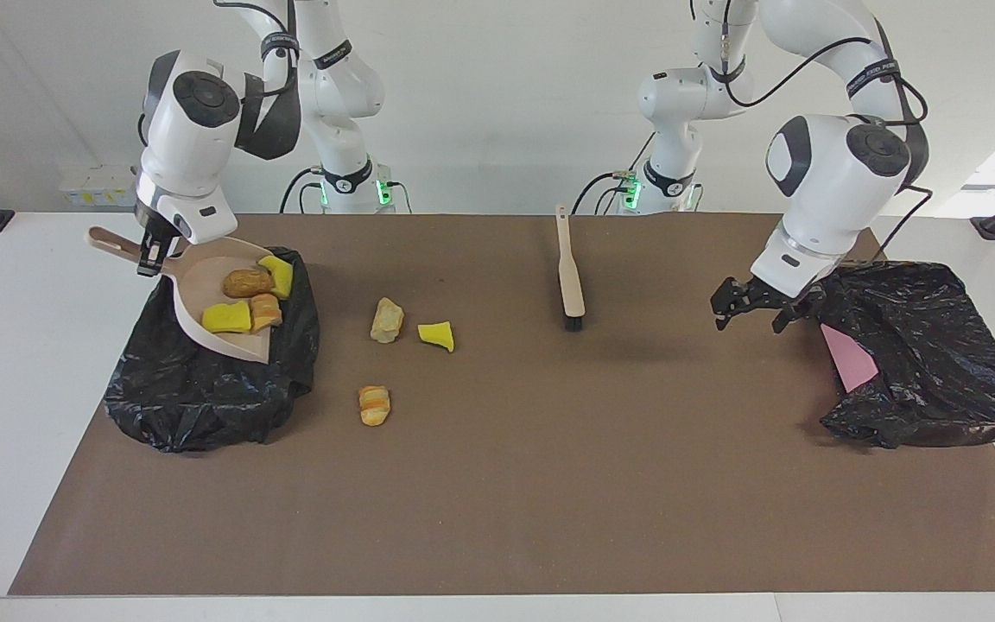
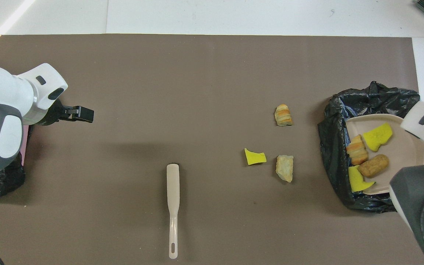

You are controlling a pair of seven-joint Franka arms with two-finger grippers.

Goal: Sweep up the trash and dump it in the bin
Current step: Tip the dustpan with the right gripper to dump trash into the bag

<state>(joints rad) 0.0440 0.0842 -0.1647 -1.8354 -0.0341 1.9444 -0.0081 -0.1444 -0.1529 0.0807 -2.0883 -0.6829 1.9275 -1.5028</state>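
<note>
Brown matting covers the surface (image 1: 515, 484), white at its edges, and I count seven pieces of trash in all. Four sit in the beige dustpan (image 1: 204, 289): two yellow sponge chunks (image 1: 227, 318), one brown potato-like lump (image 1: 247, 282) and one striped pastry (image 1: 264, 312). My right gripper (image 1: 150, 253) has its jaws clenched on the dustpan's handle (image 1: 113, 244), holding the pan tilted over a black bin bag (image 1: 204, 389) at the right arm's end.

Three pieces lie loose on the mat, apart from those jaws, toward the middle: one pale pastry lump (image 1: 386, 320), one yellow wedge (image 1: 437, 336) just beside it, and one striped croissant-like piece (image 1: 374, 405) farther from the robots.

One hand brush (image 1: 569, 276) lies flat between the two arms, untouched. My left gripper (image 1: 752, 307) hangs with jaws released, holding nothing, at the edge of a second black bag (image 1: 929, 363) with a pink sheet (image 1: 850, 363) showing in it.
</note>
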